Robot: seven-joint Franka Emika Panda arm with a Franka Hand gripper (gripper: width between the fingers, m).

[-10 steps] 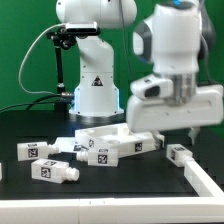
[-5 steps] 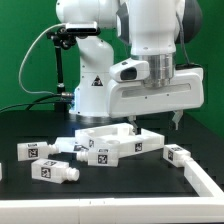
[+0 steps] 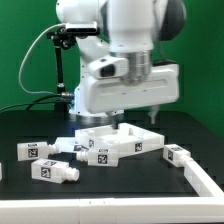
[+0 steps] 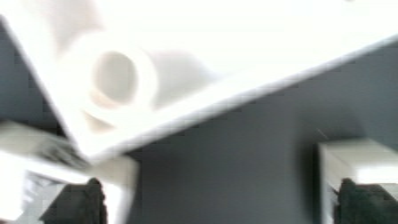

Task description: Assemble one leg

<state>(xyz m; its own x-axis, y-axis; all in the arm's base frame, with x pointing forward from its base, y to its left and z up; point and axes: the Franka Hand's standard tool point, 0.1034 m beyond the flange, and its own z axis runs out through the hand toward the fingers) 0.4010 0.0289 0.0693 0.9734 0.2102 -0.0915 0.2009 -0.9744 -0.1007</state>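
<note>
I read everything off the panel (image 3: 100,133) on the counter (image 3: 130,190). The front leg (image 3: 106,153) lies just before it. The right leg (image 3: 180,155) lies near, on the exterior view's right. The left leg (image 3: 30,152) and the forward-left leg (image 3: 55,172) lie well off on the exterior view's left. The robot base (image 3: 95,92) stands behind it.

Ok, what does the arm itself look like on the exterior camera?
The arm is glossy white with rounded shells and a dark joint band. Its base carries a black triangle sticker, and black cables loop beside it. The wrist housing is boxy and white.
</note>
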